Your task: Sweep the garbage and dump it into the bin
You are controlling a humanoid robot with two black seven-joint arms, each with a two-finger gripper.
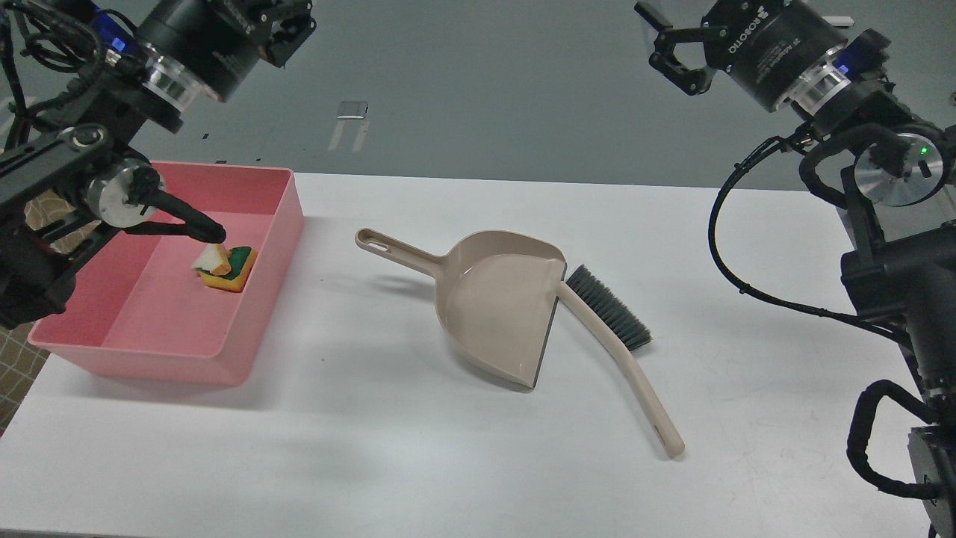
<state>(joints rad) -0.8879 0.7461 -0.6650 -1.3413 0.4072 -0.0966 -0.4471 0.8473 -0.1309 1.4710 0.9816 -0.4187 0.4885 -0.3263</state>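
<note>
The pink bin [263, 224] stands at the table's left. Inside it lie the white bread slice [207, 259] and the yellow sponge with a green layer [236, 269], touching each other near the bin's right wall. My left gripper [287, 30] is raised high above the bin at the top edge of the view; its fingers are dark and partly cut off. My right gripper [668, 45] is raised at the upper right, open and empty, well above the table.
A beige dustpan [493, 306] lies mid-table, handle pointing left. A beige brush with dark bristles [609, 310] lies against its right side. A black cable [179, 220] from my left arm hangs over the bin. Checked cloth [11, 359] shows at the left edge.
</note>
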